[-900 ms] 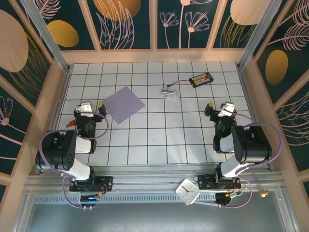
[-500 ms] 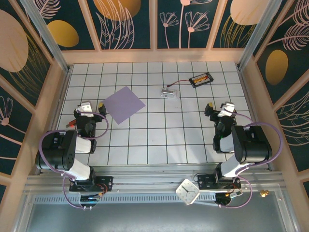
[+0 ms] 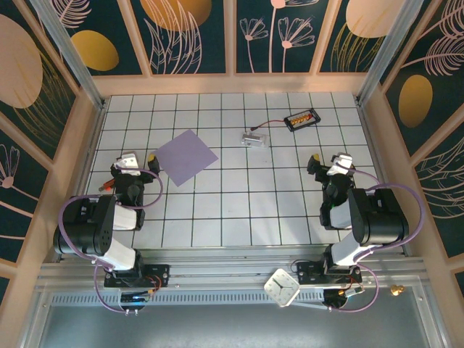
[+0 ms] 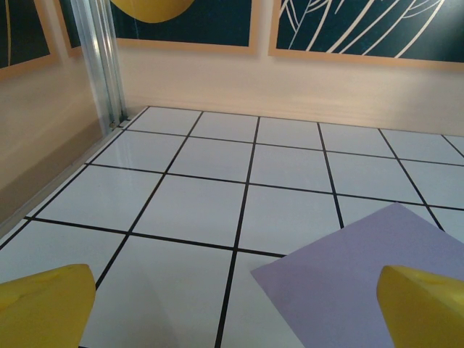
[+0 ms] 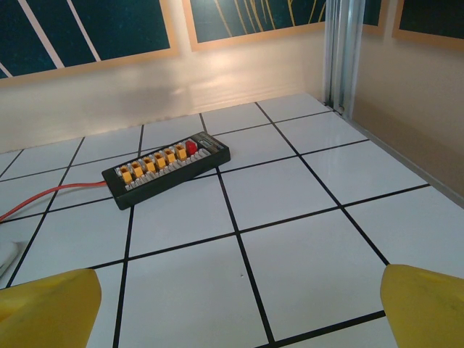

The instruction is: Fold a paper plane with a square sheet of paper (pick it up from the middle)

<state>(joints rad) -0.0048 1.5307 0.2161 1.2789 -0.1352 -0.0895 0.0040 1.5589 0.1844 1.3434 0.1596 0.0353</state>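
The sheet of paper [image 3: 186, 156] lies flat on the desk [image 3: 246, 203], just beside the left hand [image 3: 140, 159], whose jaws are spread wide. The right hand [image 3: 330, 161], equally wide, sits well apart. Thin paper flush on smooth tile offers nothing to catch, so a pinch at its middle may skid, crumple or tear it.

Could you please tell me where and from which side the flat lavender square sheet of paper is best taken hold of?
Probably at its middle, straight down from above: the thin lavender square sheet of paper lies flat on the white tiled table, so no edge stands up for a sideways approach. The left gripper, jaws open, is nearest.
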